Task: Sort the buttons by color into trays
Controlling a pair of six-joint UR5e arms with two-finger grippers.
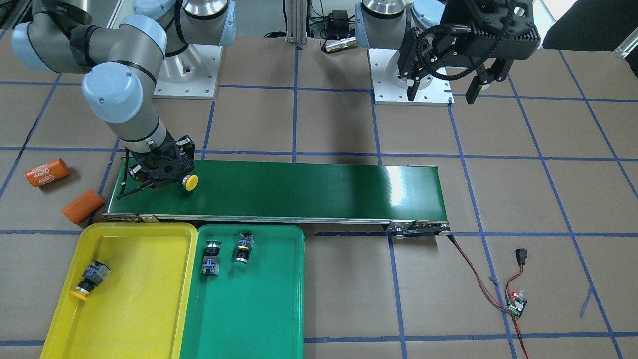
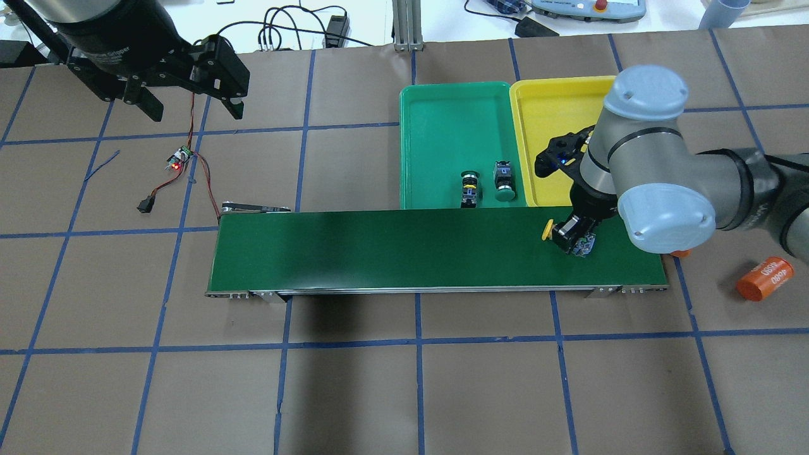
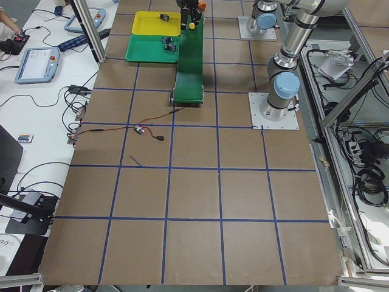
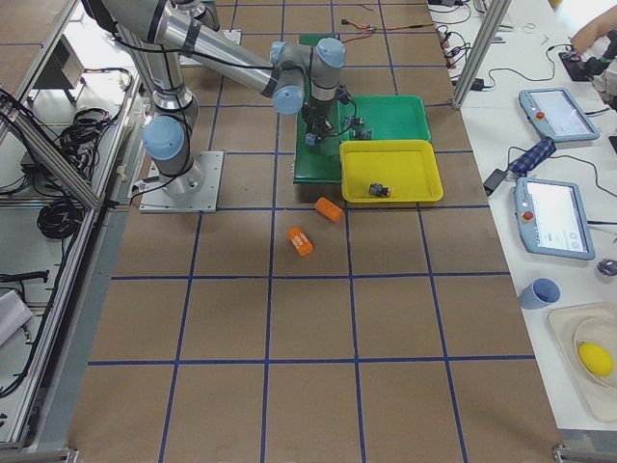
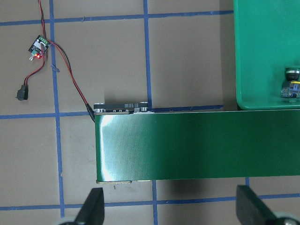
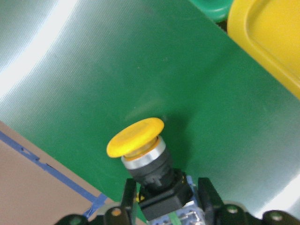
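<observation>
My right gripper (image 1: 167,175) is shut on a yellow-capped button (image 1: 189,182), held lying sideways low over the conveyor's end nearest the trays. The right wrist view shows the fingers (image 6: 206,194) clamped on its black body, cap (image 6: 137,137) pointing away. A second yellow-capped button (image 1: 90,279) lies in the yellow tray (image 1: 144,299). Two green-capped buttons (image 1: 211,259) (image 1: 242,248) lie in the green tray (image 1: 249,309). My left gripper (image 1: 442,93) is open and empty, held high beyond the conveyor's other end (image 5: 171,208).
The long dark-green conveyor belt (image 1: 299,189) runs along the trays' edge. Two orange cylinders (image 1: 47,172) (image 1: 82,206) lie on the table past the belt's end by my right arm. A small circuit board (image 1: 516,304) with red wires lies off the other end.
</observation>
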